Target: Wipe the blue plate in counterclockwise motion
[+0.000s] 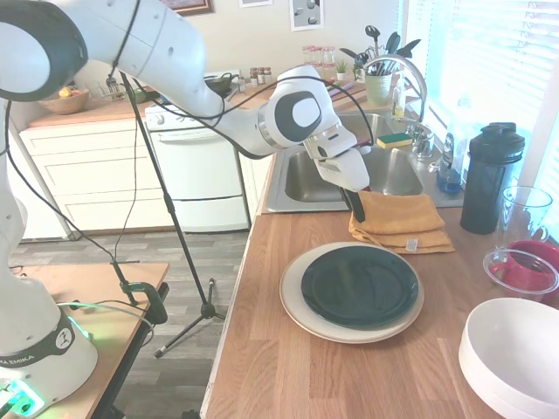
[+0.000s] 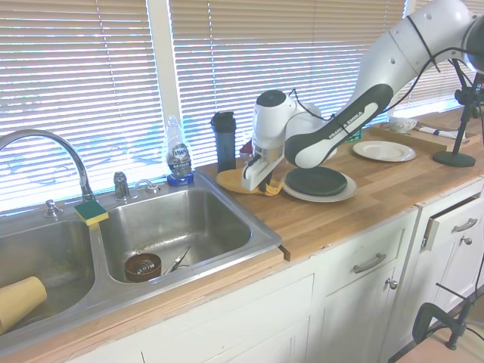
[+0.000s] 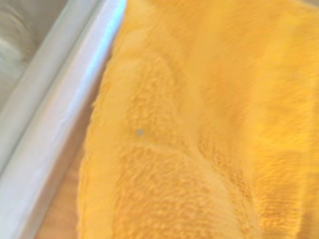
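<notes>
1. The blue plate (image 1: 360, 285) is seen lying flat on a larger beige plate (image 1: 301, 317), on the wooden desk (image 1: 288, 375) in front of the sink (image 1: 306, 179). Its surface is bare; nothing is touching it.
2. A folded yellow cloth (image 1: 403, 223) is laid on the desk just behind the plates, between them and the sink rim. In the wrist view the frame is almost filled by this cloth (image 3: 199, 124), with the pale sink edge along one side.
3. The hand (image 1: 355, 206) is lowered to the cloth's near corner, its dark fingers at the fabric. Whether they are spread or already closed on the cloth cannot be told from any view.
4. The step in hand is judged to be the picking up of the cloth; wiping is not yet begun.
5. Next, a firm hold on the cloth is called for, then a lift and a short carry to the plate, where it is to be pressed down and swept counterclockwise.
6. A white bowl (image 1: 515, 353) and a red container (image 1: 524, 271) are set to the side, apart from the plates.
</notes>
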